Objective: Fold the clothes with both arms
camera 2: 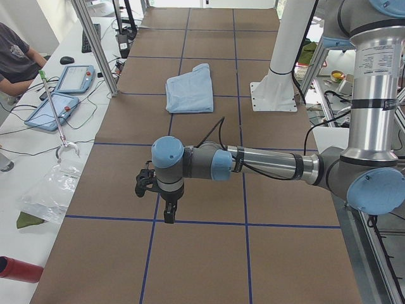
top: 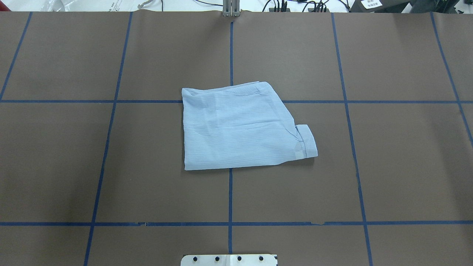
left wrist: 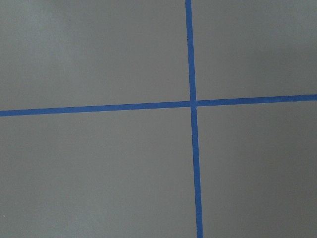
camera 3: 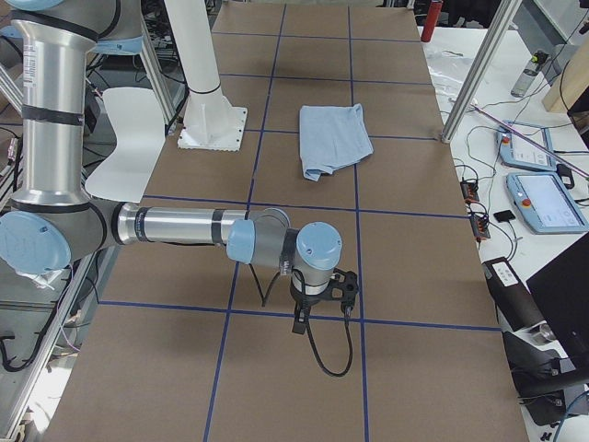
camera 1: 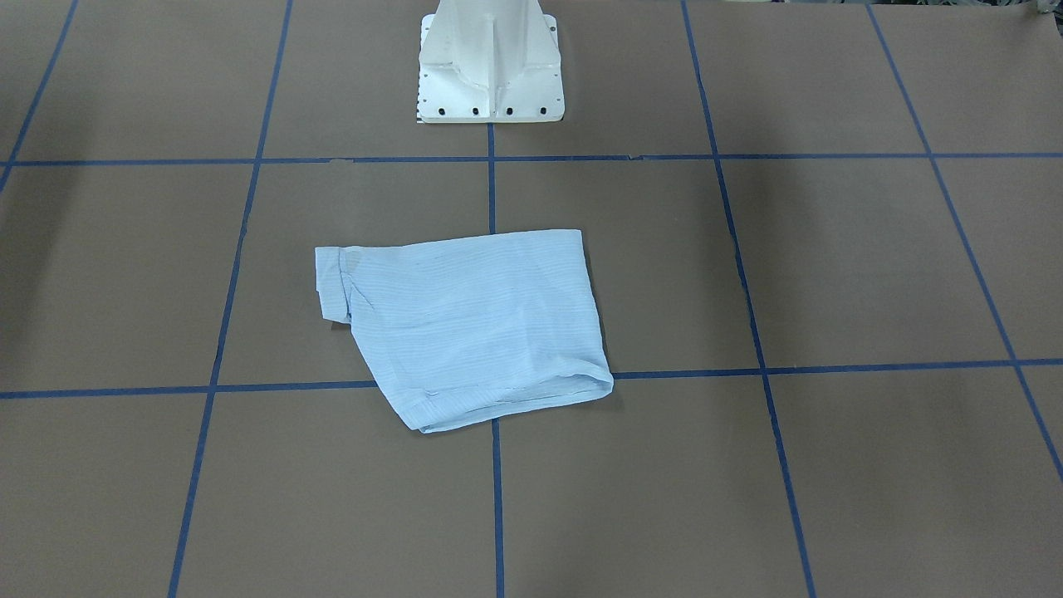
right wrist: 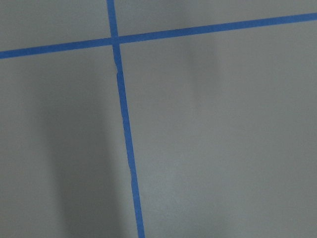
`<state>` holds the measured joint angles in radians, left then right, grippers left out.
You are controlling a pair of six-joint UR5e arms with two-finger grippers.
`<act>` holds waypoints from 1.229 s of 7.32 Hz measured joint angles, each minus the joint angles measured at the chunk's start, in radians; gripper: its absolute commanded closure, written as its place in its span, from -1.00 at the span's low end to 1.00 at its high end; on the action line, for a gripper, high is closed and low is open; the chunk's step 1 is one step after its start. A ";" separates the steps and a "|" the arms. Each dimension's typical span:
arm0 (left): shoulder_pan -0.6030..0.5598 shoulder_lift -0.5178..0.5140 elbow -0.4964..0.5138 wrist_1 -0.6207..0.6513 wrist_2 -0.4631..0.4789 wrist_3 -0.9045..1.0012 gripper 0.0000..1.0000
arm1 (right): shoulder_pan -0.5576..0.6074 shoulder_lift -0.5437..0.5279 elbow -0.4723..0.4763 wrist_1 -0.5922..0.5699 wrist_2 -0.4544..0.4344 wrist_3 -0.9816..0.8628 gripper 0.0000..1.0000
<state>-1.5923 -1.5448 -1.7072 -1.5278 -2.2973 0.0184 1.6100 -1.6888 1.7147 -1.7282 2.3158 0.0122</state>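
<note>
The pale blue striped shirt lies folded into a compact bundle at the middle of the brown table, one cuff sticking out at its side. It also shows in the exterior left view and the exterior right view. My left gripper hangs over bare table far from the shirt, toward the table's left end. My right gripper hangs over bare table toward the right end. Neither holds cloth; I cannot tell whether they are open or shut. Both wrist views show only table and tape.
The table is brown with a grid of blue tape lines. The white pedestal base stands at the robot's edge. Tablets and a seated person are beside the table.
</note>
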 measured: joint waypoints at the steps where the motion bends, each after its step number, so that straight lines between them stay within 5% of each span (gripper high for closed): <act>1: 0.000 0.000 0.000 0.000 0.000 0.000 -0.99 | 0.000 0.002 0.000 0.000 -0.001 0.000 -1.00; 9: 0.000 -0.001 0.011 -0.005 -0.004 0.001 -0.99 | 0.001 0.006 0.000 0.001 -0.003 0.002 -1.00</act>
<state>-1.5922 -1.5458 -1.6967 -1.5324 -2.3009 0.0197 1.6105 -1.6830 1.7149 -1.7273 2.3129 0.0137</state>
